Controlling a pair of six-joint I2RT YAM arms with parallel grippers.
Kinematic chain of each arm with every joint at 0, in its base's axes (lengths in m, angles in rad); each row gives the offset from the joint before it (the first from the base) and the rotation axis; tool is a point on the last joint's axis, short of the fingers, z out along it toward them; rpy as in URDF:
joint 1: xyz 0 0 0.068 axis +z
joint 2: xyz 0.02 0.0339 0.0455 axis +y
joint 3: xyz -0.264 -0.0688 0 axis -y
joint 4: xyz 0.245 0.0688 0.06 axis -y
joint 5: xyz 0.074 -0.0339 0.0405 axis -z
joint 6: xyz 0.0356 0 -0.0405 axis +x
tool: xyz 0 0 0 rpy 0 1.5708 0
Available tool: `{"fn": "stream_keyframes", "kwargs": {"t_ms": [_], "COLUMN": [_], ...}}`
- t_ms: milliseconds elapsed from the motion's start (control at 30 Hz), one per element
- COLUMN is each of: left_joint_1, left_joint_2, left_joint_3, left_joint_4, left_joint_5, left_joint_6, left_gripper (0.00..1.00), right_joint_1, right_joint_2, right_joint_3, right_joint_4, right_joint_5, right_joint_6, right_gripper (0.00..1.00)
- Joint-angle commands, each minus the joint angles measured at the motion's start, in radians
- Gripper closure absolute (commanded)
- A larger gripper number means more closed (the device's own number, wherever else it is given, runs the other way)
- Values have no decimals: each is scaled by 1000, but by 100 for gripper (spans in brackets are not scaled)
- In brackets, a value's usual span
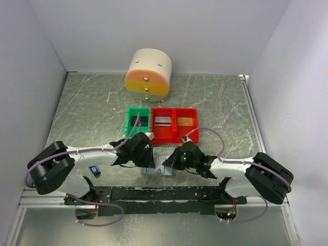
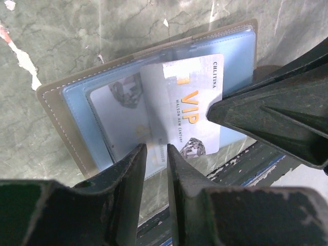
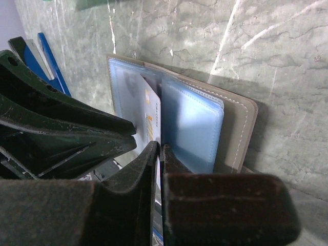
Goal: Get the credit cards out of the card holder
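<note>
Grey marbled worktop (image 1: 92, 118) is carrying the open card holder (image 1: 158, 171), which is lying flat at the near edge between the two arms. The left pincer (image 2: 156, 151) is partly open around the holder's near edge. The right pincer (image 3: 160, 148) is pinching nearly closed on a silver card (image 2: 179, 102), which is sticking halfway out of its blue pocket.

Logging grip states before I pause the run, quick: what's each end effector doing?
Left end effector: partly open around the near edge of the card holder.
Right end effector: closed on the card.
</note>
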Motion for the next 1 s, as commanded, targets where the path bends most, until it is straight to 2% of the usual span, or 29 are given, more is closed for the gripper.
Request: {"fn": "stream_keyframes", "kwargs": {"t_ms": [0, 200, 467, 700, 867, 967], "left_joint_1": [-9, -12, -14, -14, -14, -13], "left_joint_2": [16, 10, -9, -11, -12, -8], "left_joint_3": [16, -5, -12, -10, -14, -10], "left_joint_4": [-74, -69, -79, -79, -71, -75], "left_joint_5": [-66, -68, -79, -85, -80, -80], "left_joint_6": [22, 12, 8, 5, 2, 4], "left_gripper": [66, 69, 70, 70, 71, 71], "right_joint_1": [-4, -4, -4, -4, -4, -4], "right_joint_2": [-1, 43, 132, 167, 145, 123], "right_joint_3": [-36, -91, -84, -62, -104, -110], "right_joint_4": [85, 250, 356, 363, 399, 361], "right_joint_5": [-17, -43, -78, -71, -51, -31], "right_joint_6": [26, 81, 99, 108, 138, 138], "right_gripper": [93, 80, 77, 88, 95, 97]}}
